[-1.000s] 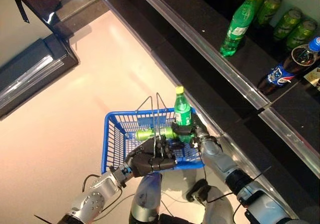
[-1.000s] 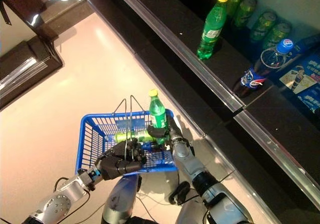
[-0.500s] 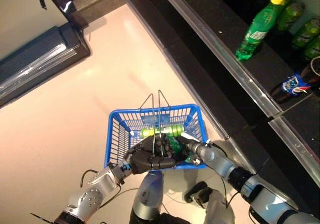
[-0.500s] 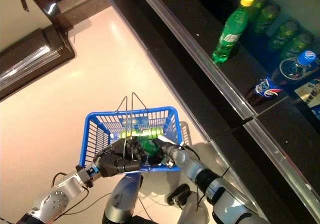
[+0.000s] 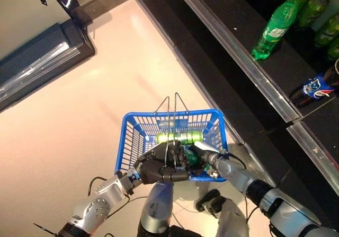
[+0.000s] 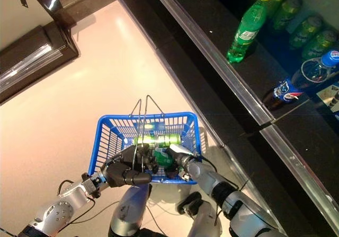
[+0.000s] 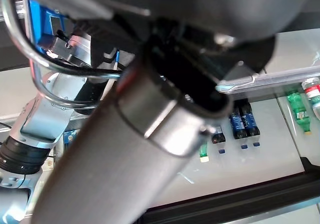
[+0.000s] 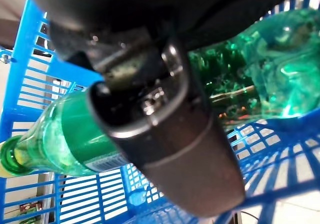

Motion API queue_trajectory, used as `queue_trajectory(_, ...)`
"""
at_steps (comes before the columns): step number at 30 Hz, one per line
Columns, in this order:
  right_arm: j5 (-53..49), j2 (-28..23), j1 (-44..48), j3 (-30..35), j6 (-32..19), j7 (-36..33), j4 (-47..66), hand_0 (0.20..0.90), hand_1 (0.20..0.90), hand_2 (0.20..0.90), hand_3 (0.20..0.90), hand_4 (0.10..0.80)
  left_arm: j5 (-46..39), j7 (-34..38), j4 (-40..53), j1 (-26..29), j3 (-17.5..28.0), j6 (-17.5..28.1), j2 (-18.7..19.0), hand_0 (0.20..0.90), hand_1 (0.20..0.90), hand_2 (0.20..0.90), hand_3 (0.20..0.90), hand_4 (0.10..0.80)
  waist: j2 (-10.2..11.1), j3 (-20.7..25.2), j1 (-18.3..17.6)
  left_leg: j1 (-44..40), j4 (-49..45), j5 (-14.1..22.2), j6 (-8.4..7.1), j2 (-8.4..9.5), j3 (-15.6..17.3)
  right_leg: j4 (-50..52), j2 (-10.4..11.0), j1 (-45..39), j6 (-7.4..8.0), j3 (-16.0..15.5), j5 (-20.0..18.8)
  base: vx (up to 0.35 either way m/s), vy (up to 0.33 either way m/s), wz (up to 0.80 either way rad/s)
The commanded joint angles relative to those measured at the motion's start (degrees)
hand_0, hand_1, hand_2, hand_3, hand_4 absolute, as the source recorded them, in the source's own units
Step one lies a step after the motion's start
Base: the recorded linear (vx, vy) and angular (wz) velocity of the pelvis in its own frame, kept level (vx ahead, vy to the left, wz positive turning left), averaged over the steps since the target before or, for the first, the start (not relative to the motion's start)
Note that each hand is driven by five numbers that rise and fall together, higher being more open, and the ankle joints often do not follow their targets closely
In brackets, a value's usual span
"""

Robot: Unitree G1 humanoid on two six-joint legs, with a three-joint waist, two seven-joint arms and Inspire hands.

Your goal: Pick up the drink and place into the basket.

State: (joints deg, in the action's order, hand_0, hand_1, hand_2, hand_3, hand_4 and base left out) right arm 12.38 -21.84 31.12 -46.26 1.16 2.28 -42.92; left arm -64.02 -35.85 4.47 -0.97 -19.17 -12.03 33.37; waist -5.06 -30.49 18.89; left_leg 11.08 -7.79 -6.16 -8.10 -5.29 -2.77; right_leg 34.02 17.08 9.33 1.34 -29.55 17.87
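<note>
The right hand (image 5: pixel 203 156) reaches down inside the blue basket (image 5: pixel 128 141), near its front wall, and its fingers are curled around a green drink bottle (image 8: pixel 260 78). In the right wrist view the thumb crosses the clear green body, so the grip looks closed on the bottle and not yet released. Judging from this, the placing step is nearly finished: the bottle is already below the basket's rim, and what remains is to let it go.

The left hand (image 5: pixel 159 169) sits at the basket's front edge, its fingers wrapped around the wire handles (image 5: pixel 170 110), which rise from there above the basket's middle. That grip is most likely there to carry the basket and keep it steady and level while the other arm loads it.

Light-green cans lie on their sides across the basket's floor, just behind the two hands. The held bottle rests low next to them; whether they touch cannot be told.

The held drink is translucent green plastic with liquid inside, its neck and part of its label showing beside the hand.

Beyond the basket's right side, a dark shelf (image 5: pixel 249 72) carries an upright green bottle with a yellow cap (image 5: pixel 276 22) and a dark cola bottle (image 5: pixel 317 84).
</note>
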Motion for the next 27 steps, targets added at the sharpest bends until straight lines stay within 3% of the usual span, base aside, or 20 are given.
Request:
queue_trajectory(1, 1.3, 3.3, 5.3, 0.1, 2.3, -5.9, -2.1, 0.3, 0.3, 0.3, 0.2, 0.1, -9.0, -14.4, 24.0, 10.3, 2.2, 11.4, -6.0, 0.3, 0.3, 0.3, 0.2, 0.1, 0.1, 3.1, 0.0, 2.3, -7.8, 3.2, 3.32, 1.11, 0.0, -15.7, -1.0, -4.8, 2.52, 2.2, -15.2, 0.0, 0.0, 0.0)
queue_trajectory(5, 4.9, 4.1, 6.4, 0.9, 7.0, -7.3, -4.6, 0.3, 0.3, 0.3, 0.2, 0.1, -9.2, -14.4, 24.2, 10.9, 2.2, 11.2, -6.3, 0.3, 0.3, 0.3, 0.2, 0.1, -0.1, 3.0, 0.0, 2.3, -7.7, 3.2, 3.38, 1.15, 0.1, -15.4, -0.8, -4.4, 2.63, 2.3, -15.3, -0.001, 0.008, 0.0)
queue_trajectory(8, 8.9, 5.0, 8.0, 0.8, 13.4, -7.2, -8.9, 0.3, 0.3, 0.3, 0.2, 0.1, -10.1, -15.9, 25.2, 11.9, 1.8, 10.6, -6.5, 0.3, 0.3, 0.3, 0.2, 0.1, -0.4, 2.8, 0.2, 2.6, -7.6, 3.1, 3.49, 1.11, 0.1, -15.2, -0.7, -4.1, 2.69, 2.2, -15.5, 0.0, 0.0, 0.0)
queue_trajectory(13, 11.8, 6.7, 11.1, 0.5, 17.5, -4.1, -15.7, 0.3, 0.3, 0.3, 0.2, 0.1, -10.3, -15.5, 26.7, 13.4, 0.2, 9.6, -6.8, 0.3, 0.3, 0.3, 0.2, 0.1, -0.7, 2.6, 0.9, 2.6, -7.4, 2.9, 3.61, 1.24, -0.3, -15.3, -0.5, -4.4, 2.73, 1.8, -15.7, 0.0, 0.0, 0.0)
queue_trajectory(22, 18.1, 7.6, 14.7, -0.6, 19.3, -0.2, -20.4, 0.3, 0.3, 0.3, 0.2, 0.1, -9.4, -13.0, 26.7, 15.0, -1.9, 8.4, -7.8, 0.3, 0.3, 0.3, 0.2, 0.1, -0.5, 2.8, 2.1, 3.0, -7.5, 2.8, 3.82, 1.4, -0.8, -14.8, -0.1, -4.2, 2.85, 0.9, -15.9, 0.007, 0.001, 0.02)
queue_trajectory(23, 24.4, 7.5, 15.1, -2.1, 19.2, 2.1, -20.9, 0.3, 0.3, 0.3, 0.2, 0.1, -9.2, -12.8, 26.5, 14.9, -2.2, 8.4, -7.9, 0.3, 0.3, 0.3, 0.2, 0.1, -0.4, 2.8, 2.3, 3.2, -7.4, 2.6, 3.93, 1.49, -0.8, -14.6, 0.0, -3.9, 2.96, 0.8, -16.0, 0.0, 0.0, 0.0)
queue_trajectory(27, 28.1, 7.1, 15.5, -4.6, 19.9, 4.1, -20.7, 0.3, 0.3, 0.3, 0.2, 0.1, -9.1, -12.9, 26.6, 14.3, -2.6, 8.6, -7.8, 0.3, 0.3, 0.3, 0.2, 0.1, -0.2, 2.8, 2.7, 3.5, -7.2, 2.6, 4.13, 1.47, -0.7, -14.7, 0.1, -3.7, 3.15, 0.6, -16.1, -0.001, 0.001, 0.01)
